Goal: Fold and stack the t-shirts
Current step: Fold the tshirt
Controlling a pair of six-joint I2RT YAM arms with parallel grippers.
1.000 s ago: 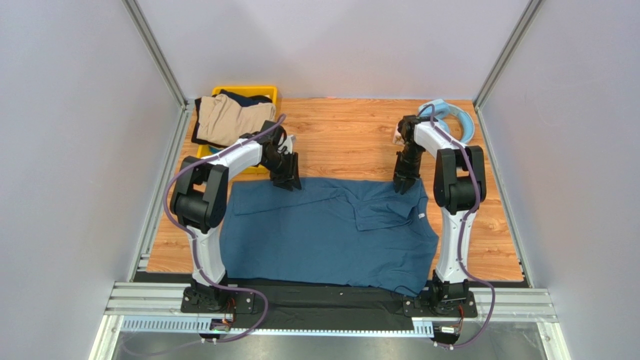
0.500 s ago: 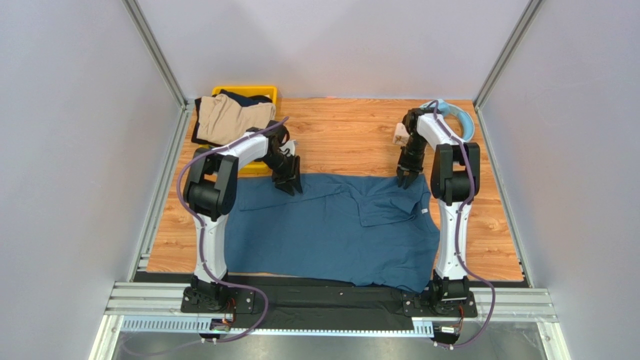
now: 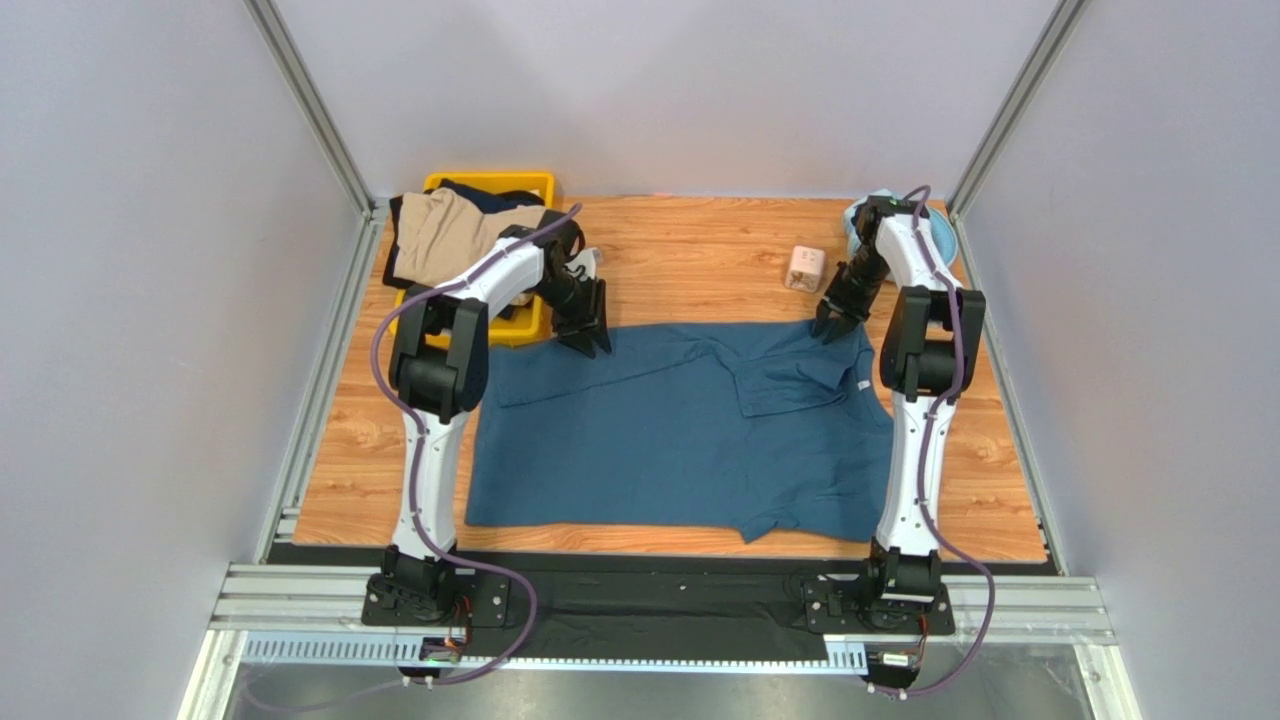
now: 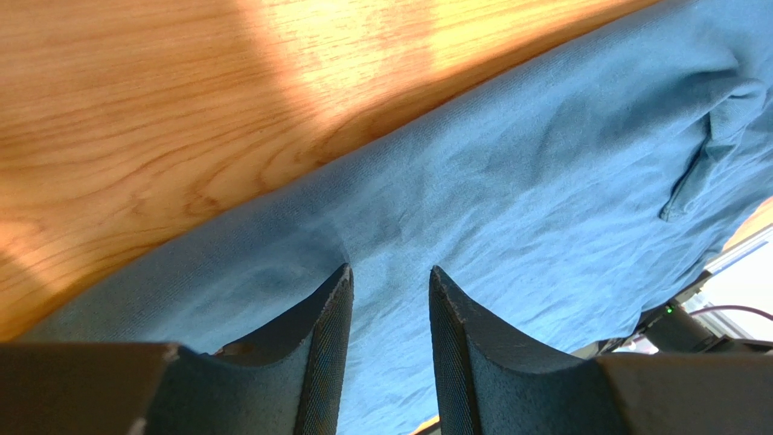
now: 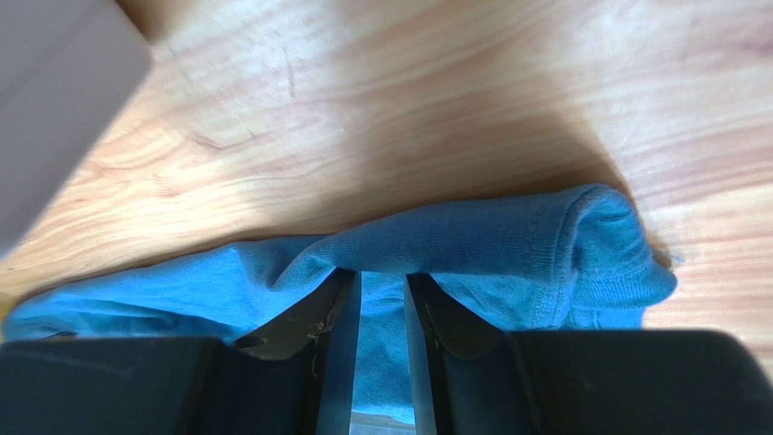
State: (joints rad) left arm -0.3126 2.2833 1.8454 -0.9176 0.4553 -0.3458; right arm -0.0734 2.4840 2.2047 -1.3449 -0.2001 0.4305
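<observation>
Wooden table (image 3: 691, 263), teal t-shirt (image 3: 661, 435) — dragged farther away

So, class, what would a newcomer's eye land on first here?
The big teal t-shirt spread across the wooden table, with the left fingers and right fingers at its far edge. Next, the yellow bin at far left, heaped with tan cloth.

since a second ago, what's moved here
The left fingers and right fingers dragged the teal t-shirt by its far edge farther back; its near hem slid off the black strip. The right arm swung right, uncovering the wooden block. The tan and navy pile stayed put.
</observation>
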